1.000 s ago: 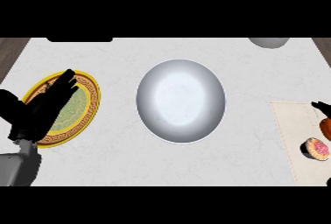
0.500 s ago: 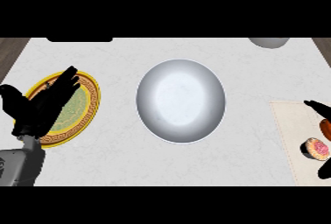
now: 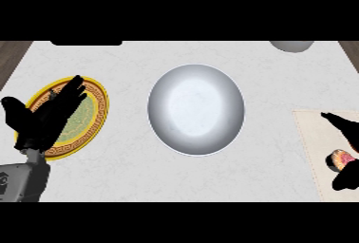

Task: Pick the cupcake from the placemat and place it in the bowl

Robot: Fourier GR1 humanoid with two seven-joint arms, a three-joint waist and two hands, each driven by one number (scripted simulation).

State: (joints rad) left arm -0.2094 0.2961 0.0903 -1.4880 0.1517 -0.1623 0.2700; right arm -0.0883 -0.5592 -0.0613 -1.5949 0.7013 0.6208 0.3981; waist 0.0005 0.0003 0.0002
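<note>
Marble counter (image 3: 126,166); right hand (image 3: 347,178) fingers spread around cupcake (image 3: 340,159) on placemat (image 3: 316,137)

The counter (image 3: 126,171) is showing pale grey-white marbling. The bowl (image 3: 196,108) is gleaming silver-white. The plate (image 3: 91,118) is wearing a yellow rim with a dark key pattern around a green centre. The placemat (image 3: 316,128) is looking beige; the cupcake (image 3: 341,158) is showing pink.

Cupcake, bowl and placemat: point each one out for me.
cupcake (image 3: 341,159), head view, on its pink top.
bowl (image 3: 196,110), head view, middle of its inside.
placemat (image 3: 312,130), head view, bare part near its left edge.
</note>
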